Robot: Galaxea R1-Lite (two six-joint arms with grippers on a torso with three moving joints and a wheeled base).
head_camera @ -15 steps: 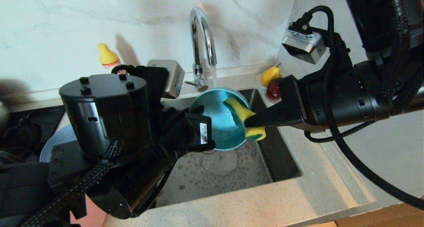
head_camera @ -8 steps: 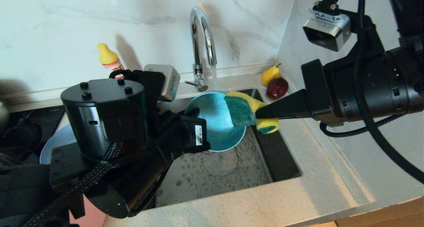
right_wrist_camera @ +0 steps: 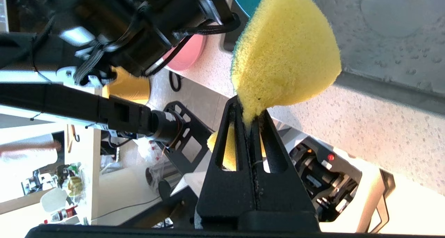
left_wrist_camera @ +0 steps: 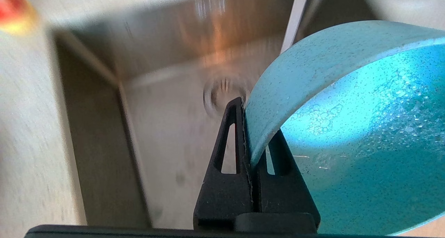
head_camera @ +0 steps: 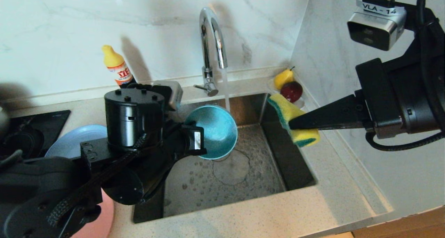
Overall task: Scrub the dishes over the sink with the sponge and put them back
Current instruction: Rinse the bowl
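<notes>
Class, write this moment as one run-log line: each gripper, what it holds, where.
left gripper: shut on teal bowl, over sink | right gripper: shut on sponge, apart from bowl | tap: running

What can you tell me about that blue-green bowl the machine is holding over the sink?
The teal bowl is small, round and matte with a fine speckle, and water droplets cling to its inside. The left tool is shut on its rim, one finger inside and one outside. It hangs tipped above the sink, its opening facing up toward the head camera, and the sponge does not touch it. The tap's water stream falls just beside its rim.
</notes>
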